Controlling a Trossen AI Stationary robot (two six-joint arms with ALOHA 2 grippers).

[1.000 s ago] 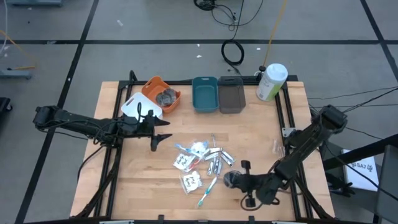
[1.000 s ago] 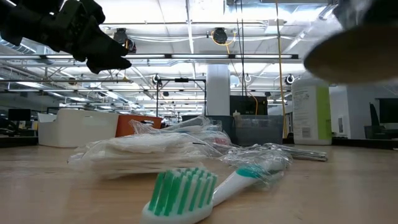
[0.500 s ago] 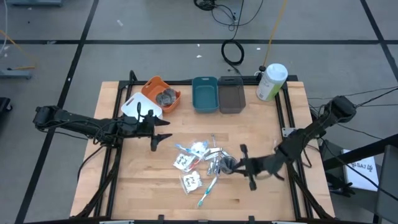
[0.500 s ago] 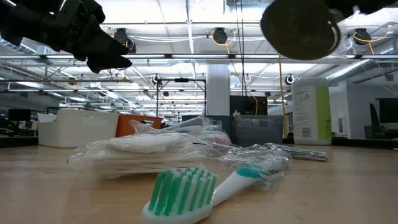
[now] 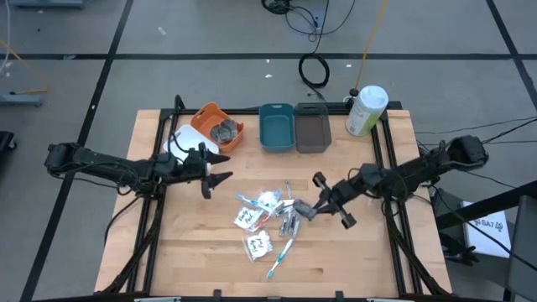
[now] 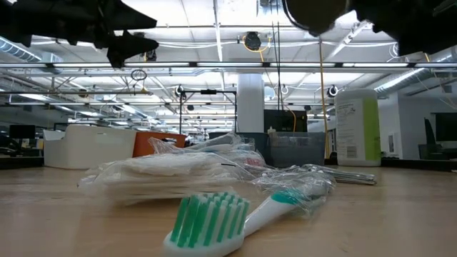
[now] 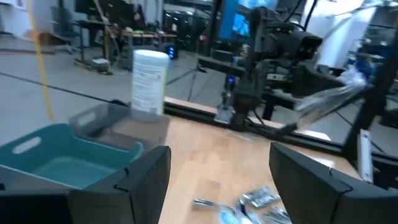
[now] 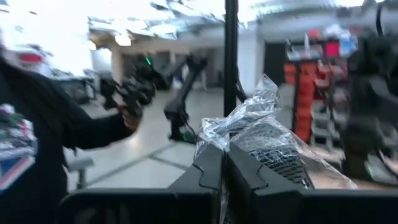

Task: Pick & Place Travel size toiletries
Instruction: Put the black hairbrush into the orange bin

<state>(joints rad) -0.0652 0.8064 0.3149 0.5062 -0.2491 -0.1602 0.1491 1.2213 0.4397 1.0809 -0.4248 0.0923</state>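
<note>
The travel size toiletries lie in a loose pile mid-table: white clear-wrapped packets, silver tubes and a teal-white toothbrush, whose head shows close up. My right gripper hovers at the pile's right edge, shut on a dark grey disc in clear wrap, which also shows overhead in the low view. My left gripper stands open above the table's left half, near the white bin, with nothing between its fingers. My right gripper pinches the clear wrap's crumpled edge between its two shut fingers. The fingers come about level from the table's right side. The wrapped disc sticks out beyond the fingertips, lifted clear of the table and the pile.
Along the far edge stand an orange bin holding dark discs, a teal bin, a grey bin and a white bin. A big white-and-green bottle stands at the far right. A person shows beyond the table.
My right arm has swung from the near right toward the table's middle and far side. Its gripper has tipped from pointing down to about level and has carried the wrapped disc up and away from the near edge. My left gripper has tipped upward a little.
</note>
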